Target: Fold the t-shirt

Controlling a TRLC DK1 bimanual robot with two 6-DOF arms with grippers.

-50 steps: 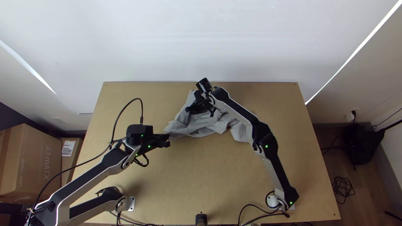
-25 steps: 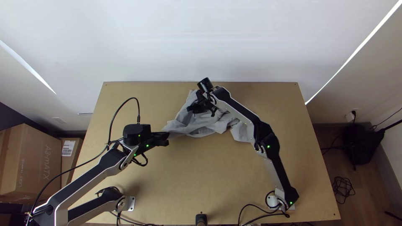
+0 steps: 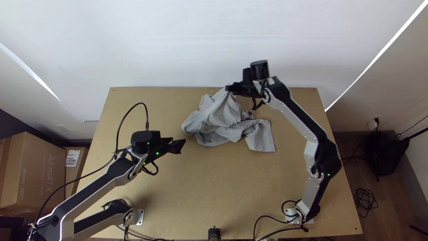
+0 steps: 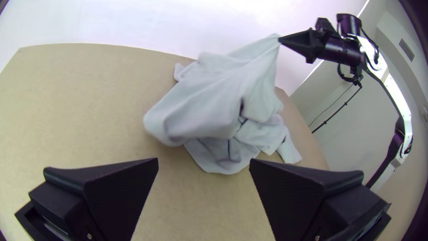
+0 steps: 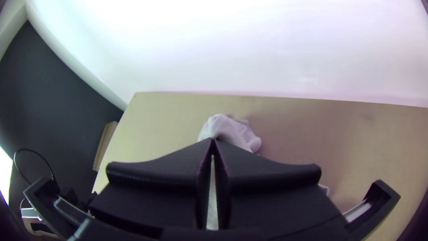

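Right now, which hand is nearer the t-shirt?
Right. The right hand is shut on the t-shirt, holding one part up. The left hand is open just off the shirt's near left side, no cloth in its grip.

Left hand (image 3: 178, 140) agape, right hand (image 3: 227, 88) pinched.

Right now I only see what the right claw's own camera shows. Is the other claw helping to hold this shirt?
Observer: No. The left wrist view shows the left claw with its fingers spread and no cloth between them.

Visitor: Then where does the shirt go below my claw?

Observer: In the top view, the shirt slopes from the right claw down to a rumpled heap on the table.

Visitor: Does any bit lie flatter?

Observer: Yes, one flap stretches out on the right arm's side, fairly flat.
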